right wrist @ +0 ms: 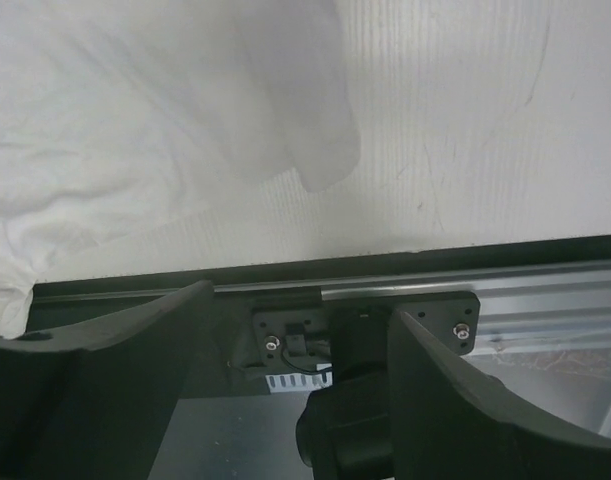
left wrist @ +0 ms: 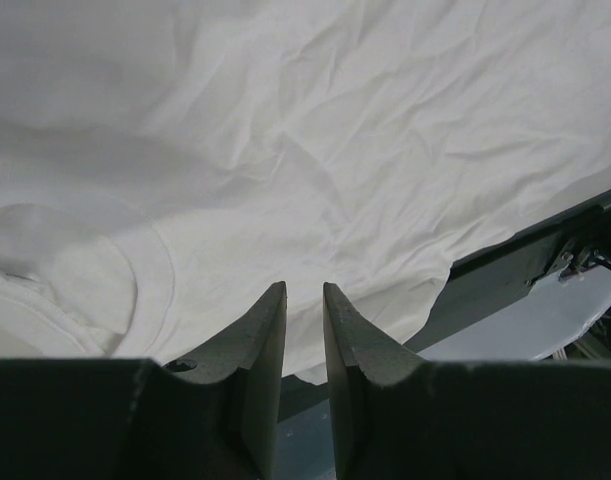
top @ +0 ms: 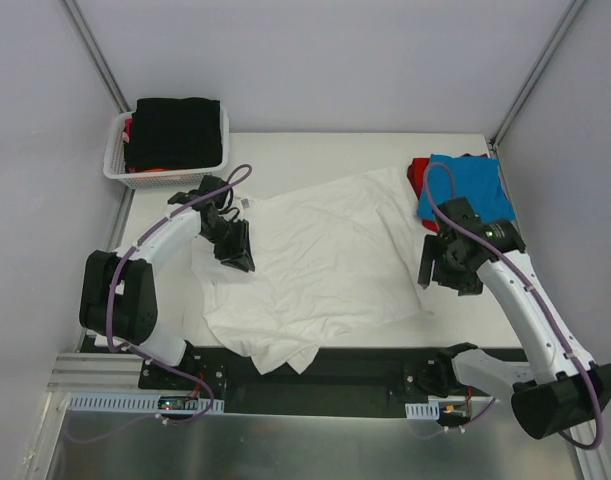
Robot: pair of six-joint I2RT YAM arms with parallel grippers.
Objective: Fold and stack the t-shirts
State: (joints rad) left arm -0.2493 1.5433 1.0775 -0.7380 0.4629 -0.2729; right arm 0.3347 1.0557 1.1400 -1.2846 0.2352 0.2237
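A large white t-shirt [top: 320, 260] lies spread and wrinkled across the middle of the table. In the left wrist view the same white t-shirt [left wrist: 335, 150] fills the frame, its collar at lower left. My left gripper [top: 235, 250] hovers over the shirt's left edge. The left gripper's [left wrist: 303, 290] jaws stand a narrow gap apart with nothing between them. My right gripper [top: 443, 268] hangs just right of the shirt, and its [right wrist: 300, 300] jaws are wide open and empty. The shirt's edge [right wrist: 115, 130] lies beyond them. A folded blue t-shirt [top: 467, 185] rests on a red t-shirt [top: 417, 172] at the back right.
A white lattice basket [top: 120, 165] stands at the back left, holding a black t-shirt [top: 177, 130] with a bit of red cloth beside it. A dark rail [top: 375, 362] runs along the table's near edge. Grey walls and metal posts close in both sides.
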